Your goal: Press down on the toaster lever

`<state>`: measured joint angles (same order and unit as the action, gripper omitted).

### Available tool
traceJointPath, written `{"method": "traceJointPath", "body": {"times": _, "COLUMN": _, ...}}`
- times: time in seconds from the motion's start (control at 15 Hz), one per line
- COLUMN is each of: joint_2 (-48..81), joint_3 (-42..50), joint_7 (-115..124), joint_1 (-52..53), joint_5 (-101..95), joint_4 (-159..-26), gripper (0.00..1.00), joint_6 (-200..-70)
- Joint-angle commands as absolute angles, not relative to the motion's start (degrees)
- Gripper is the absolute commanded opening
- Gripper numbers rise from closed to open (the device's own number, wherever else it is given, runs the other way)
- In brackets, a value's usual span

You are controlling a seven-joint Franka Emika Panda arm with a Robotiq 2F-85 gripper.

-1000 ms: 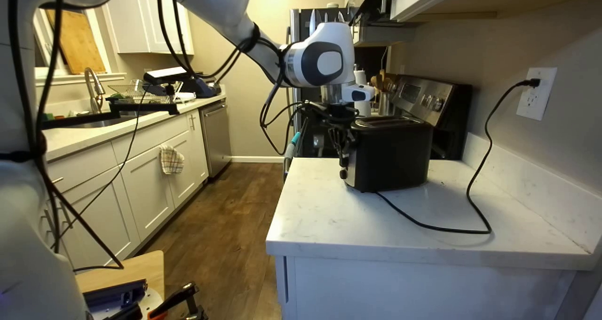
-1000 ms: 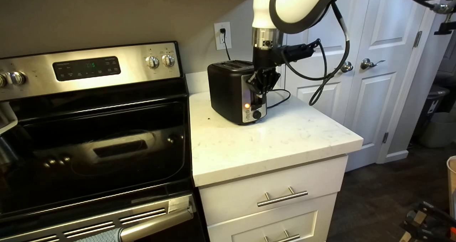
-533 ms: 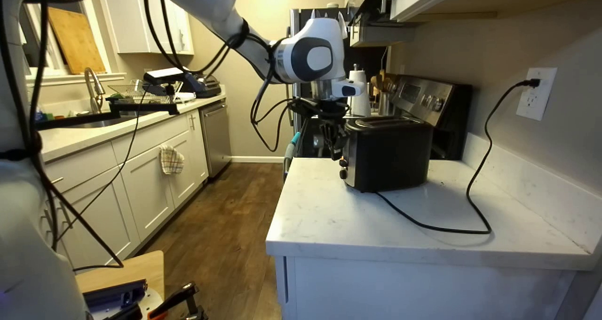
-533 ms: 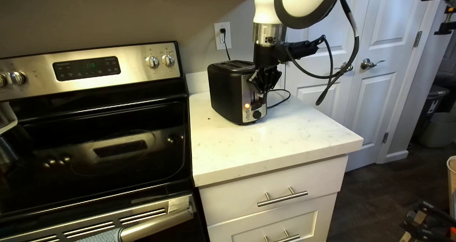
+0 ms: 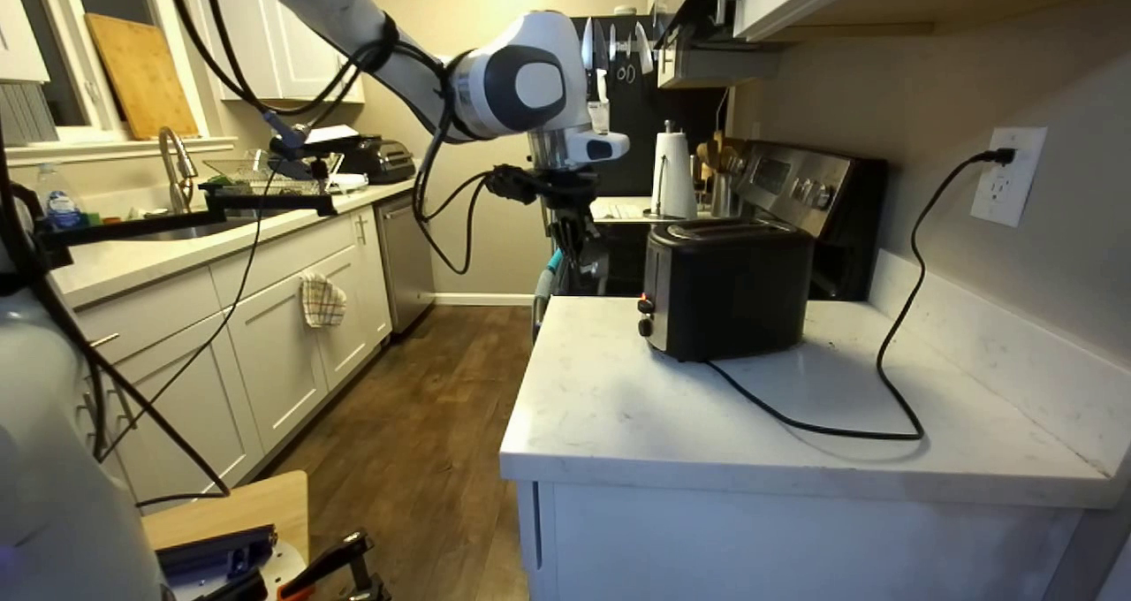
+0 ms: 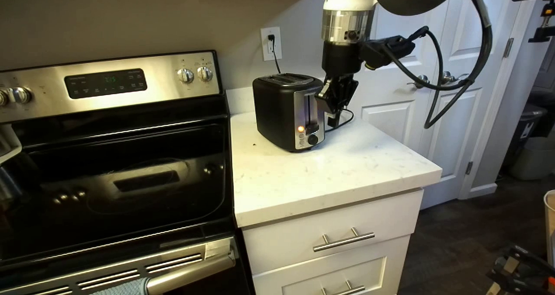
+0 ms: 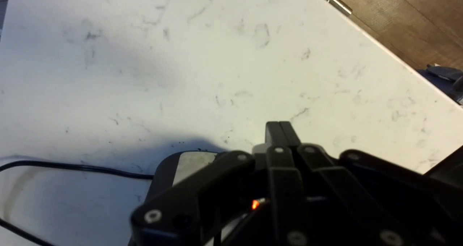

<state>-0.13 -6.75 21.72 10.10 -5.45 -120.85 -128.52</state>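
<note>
One press prob. done: toaster (image 6: 279, 110) sits upright on the counter (image 6: 338, 169) next to the stove (image 6: 130, 156), its lever (image 6: 312, 128) low on the front & orange light (image 6: 301, 129) lit, tho can't tell for sure it's latched. Hand (image 7: 279, 124) is narrow, pinched together on nothing, near but apart from the toaster's front, so next move IMO = lift & back off w/o bumping it. Cord (image 5: 848, 432) trails along the counter to the wall outlet (image 5: 1007, 177), low snag risk if hand goes up first; paper towel roll (image 5: 676, 177) stands beyond the toaster, prob. not in the way.

Exterior views: set back, different sides, sharing toaster (image 6: 278, 113), counter (image 6: 338, 173). Wrist view: close, facing down past gripper (image 7: 278, 129).
</note>
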Motion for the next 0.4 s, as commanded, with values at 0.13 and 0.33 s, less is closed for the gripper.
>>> {"method": "traceJointPath", "body": {"times": 0.13, "joint_2": -0.28, "joint_3": -7.36, "joint_7": 21.76, "joint_1": 9.31, "joint_5": -5.42, "joint_4": -121.55, "gripper": 0.12, "joint_6": -128.32}}
{"method": "traceJointPath", "body": {"times": 0.33, "joint_2": -0.20, "joint_3": -7.47, "joint_7": 21.76, "joint_1": 9.35, "joint_5": -5.42, "joint_4": -121.45, "gripper": 0.27, "joint_6": -128.32}}
